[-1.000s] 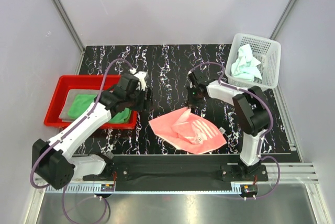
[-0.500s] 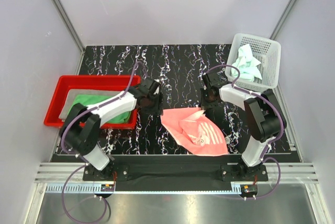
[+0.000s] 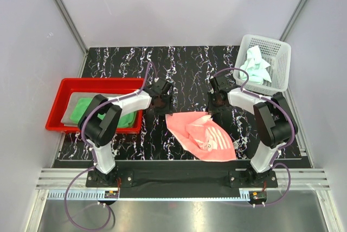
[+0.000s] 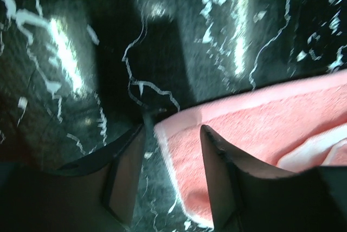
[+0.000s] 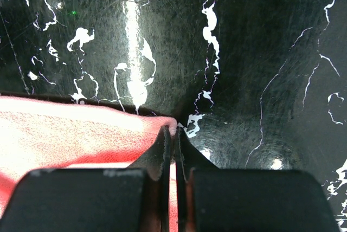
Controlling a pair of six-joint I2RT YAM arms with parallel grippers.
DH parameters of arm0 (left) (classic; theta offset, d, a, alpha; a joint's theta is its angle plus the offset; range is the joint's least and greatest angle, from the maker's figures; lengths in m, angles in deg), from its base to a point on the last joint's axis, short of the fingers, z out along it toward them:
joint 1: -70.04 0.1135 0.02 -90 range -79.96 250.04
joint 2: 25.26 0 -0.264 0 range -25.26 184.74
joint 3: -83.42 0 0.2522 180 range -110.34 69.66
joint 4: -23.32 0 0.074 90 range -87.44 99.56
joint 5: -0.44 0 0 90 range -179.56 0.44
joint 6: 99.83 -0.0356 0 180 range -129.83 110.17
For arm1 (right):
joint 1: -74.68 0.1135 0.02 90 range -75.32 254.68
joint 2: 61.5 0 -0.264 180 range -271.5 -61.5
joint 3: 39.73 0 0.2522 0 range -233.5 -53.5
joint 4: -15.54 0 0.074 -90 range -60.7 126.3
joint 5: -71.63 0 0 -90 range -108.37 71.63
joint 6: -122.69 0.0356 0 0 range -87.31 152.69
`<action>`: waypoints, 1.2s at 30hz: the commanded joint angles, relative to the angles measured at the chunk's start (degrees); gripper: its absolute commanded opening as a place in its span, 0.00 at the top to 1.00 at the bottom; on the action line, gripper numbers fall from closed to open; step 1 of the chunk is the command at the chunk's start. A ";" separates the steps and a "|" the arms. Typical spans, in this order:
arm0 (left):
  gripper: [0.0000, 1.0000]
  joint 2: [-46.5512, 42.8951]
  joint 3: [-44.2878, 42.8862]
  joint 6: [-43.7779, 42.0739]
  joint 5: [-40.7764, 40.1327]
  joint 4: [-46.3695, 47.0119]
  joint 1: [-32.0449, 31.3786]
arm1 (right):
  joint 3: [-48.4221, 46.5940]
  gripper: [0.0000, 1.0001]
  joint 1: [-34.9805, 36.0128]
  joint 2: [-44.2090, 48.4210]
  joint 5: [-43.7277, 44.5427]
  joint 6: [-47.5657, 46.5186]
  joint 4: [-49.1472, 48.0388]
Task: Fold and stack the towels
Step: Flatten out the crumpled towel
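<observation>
Left gripper (image 4: 171, 131) straddles a pink towel (image 4: 271, 129) corner.

The fingers (image 5: 160, 159) are pressed tightly together, pinching the far corner of a pink towel (image 5: 70, 126). The towel spreads away to the left over the black, white-veined worktop (image 5: 260, 53), which shows bright glare spots.

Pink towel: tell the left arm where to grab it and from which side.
Take the pink towel by its far left corner, coming down from above: it lies flat on the table, between the left gripper's open jaws.
</observation>
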 commanded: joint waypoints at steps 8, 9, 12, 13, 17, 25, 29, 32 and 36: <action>0.71 1.86 2.71 1.55 1.24 1.70 -0.15 | -0.17 1.00 -0.31 2.93 -0.93 -0.18 -0.32; 0.74 1.60 2.98 1.46 1.33 1.35 -0.24 | -0.52 1.00 -0.31 2.75 -1.01 -0.09 -0.32; 0.86 0.72 3.86 1.29 0.81 1.26 -0.24 | -1.23 1.00 -0.31 2.57 -1.36 0.09 -0.23; 0.90 0.63 3.95 0.85 0.81 1.26 -0.24 | -1.40 1.00 -0.31 2.40 -1.45 0.17 -0.23; 1.00 0.89 2.11 -1.96 2.38 0.13 -0.15 | -3.24 1.00 -0.31 1.87 -1.72 0.44 0.21; 1.00 -2.18 -15.45 -13.98 -2.71 -9.00 3.53 | -19.92 1.00 -1.54 1.95 0.74 -4.29 4.42; 1.00 -5.51 -29.17 -19.97 -4.45 -15.51 5.82 | -35.20 1.00 -1.98 5.73 4.87 -8.96 8.38; 1.00 -11.66 -34.80 -22.79 -4.56 -16.23 5.91 | -40.14 1.00 -1.98 11.33 6.54 -12.13 8.56; 1.00 -23.32 -34.29 -23.23 3.86 -10.70 5.74 | -38.24 1.00 -1.98 22.32 5.76 -13.27 7.16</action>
